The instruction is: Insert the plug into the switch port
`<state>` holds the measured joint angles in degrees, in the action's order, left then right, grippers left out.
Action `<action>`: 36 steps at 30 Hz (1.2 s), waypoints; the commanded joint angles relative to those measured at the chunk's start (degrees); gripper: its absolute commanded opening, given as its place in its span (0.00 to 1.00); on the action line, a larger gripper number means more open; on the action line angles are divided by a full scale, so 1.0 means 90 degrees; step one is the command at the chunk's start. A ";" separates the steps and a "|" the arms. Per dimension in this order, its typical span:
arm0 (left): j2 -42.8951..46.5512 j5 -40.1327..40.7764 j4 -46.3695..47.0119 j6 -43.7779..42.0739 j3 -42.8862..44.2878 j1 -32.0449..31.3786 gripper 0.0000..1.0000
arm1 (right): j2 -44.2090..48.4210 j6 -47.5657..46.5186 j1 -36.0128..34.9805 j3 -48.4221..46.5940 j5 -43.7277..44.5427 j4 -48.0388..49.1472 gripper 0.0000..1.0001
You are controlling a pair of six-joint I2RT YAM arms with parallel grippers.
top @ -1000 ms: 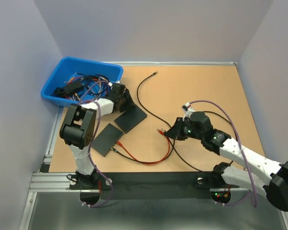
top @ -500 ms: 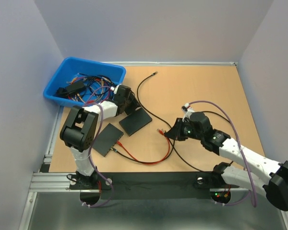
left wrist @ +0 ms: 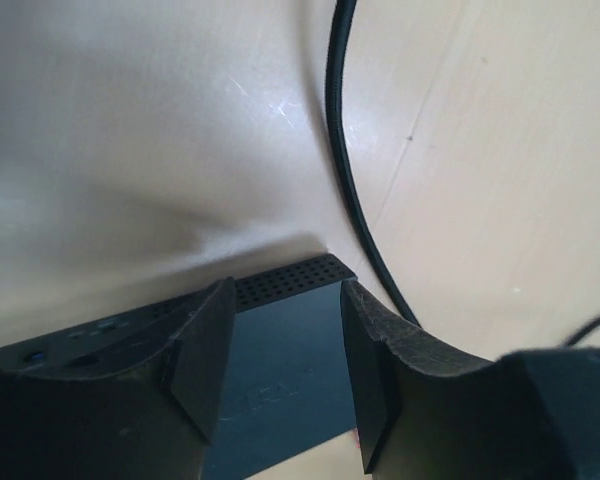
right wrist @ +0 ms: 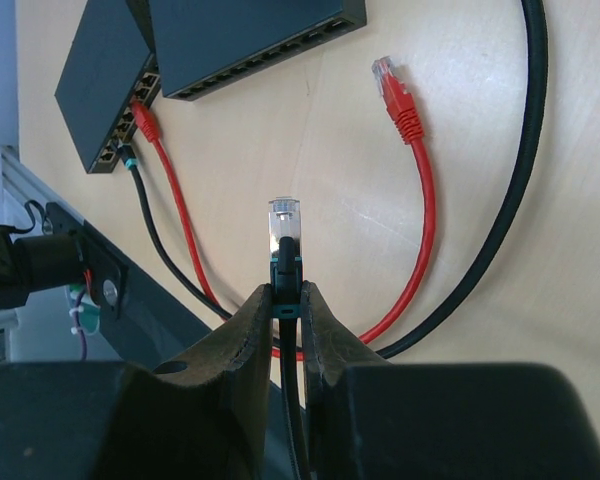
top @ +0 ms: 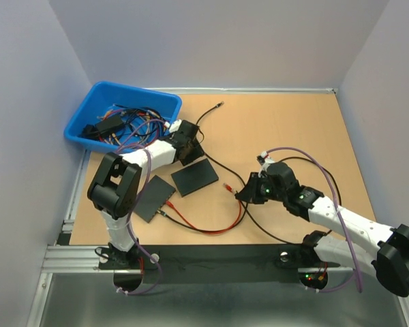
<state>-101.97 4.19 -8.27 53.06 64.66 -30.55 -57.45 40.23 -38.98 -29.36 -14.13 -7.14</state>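
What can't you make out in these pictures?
Left wrist view: fingers of the left end effector and the bottom edge hide most of the switch; contact unclear.
Top view: the right end effector covers its plug; switch ports too small to see.
Right wrist view: the top edge cuts off both the switch and the second switch.
Top view: cables in the blue bin are too tangled to separate.

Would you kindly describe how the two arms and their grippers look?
The left arm and right arm have white links, black joints and looping purple cables; green lights glow on the right one. The left gripper and right gripper are matte black.
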 commanded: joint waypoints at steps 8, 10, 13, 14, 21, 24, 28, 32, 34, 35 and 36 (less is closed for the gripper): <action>-0.0233 0.2337 -0.1903 -0.1764 0.1146 -0.0229 0.57 | 0.0153 -0.0134 0.0034 -0.0146 0.0125 0.0051 0.01; -0.0057 0.2591 -0.1962 -0.1852 0.0902 -0.0229 0.57 | 0.0202 -0.0105 0.0034 -0.0136 0.0115 0.0031 0.01; 0.0071 0.2796 -0.2030 -0.1911 0.0589 -0.0229 0.57 | 0.0270 -0.0066 0.0034 -0.0106 0.0115 0.0021 0.00; 0.0080 0.2777 -0.2049 -0.1911 0.0531 -0.0229 0.57 | 0.0280 -0.0065 0.0034 -0.0097 0.0125 0.0021 0.01; 0.0071 0.2602 -0.2040 -0.1745 0.0071 -0.0239 0.57 | 0.0338 -0.0017 0.0034 -0.0077 0.0105 0.0012 0.00; 0.0109 0.2300 -0.2108 -0.1619 0.0052 -0.0268 0.57 | 0.0387 -0.0017 0.0034 -0.0058 0.0115 0.0002 0.00; 0.0383 0.1889 -0.2137 -0.1326 -0.0046 -0.0511 0.57 | 0.0407 -0.0007 0.0034 0.0011 0.0134 0.0002 0.00; 0.0754 0.1450 -0.2079 -0.1023 -0.0212 -0.0736 0.57 | 0.0417 -0.0017 0.0034 0.0069 0.0154 -0.0008 0.00; 0.0930 0.1303 -0.2069 -0.0925 -0.0319 -0.0815 0.57 | 0.0417 -0.0046 0.0034 0.0089 0.0164 -0.0056 0.00; 0.0978 0.1235 -0.2059 -0.0867 -0.0368 -0.0854 0.57 | 0.0417 -0.0046 0.0034 0.0118 0.0183 -0.0076 0.00; 0.1066 0.1118 -0.2001 -0.0837 -0.0494 -0.0854 0.57 | 0.0426 -0.0065 0.0034 0.0138 0.0193 -0.0105 0.00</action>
<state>-95.98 17.96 -25.12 42.81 62.54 -37.08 -54.74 40.10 -38.98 -29.06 -13.72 -7.92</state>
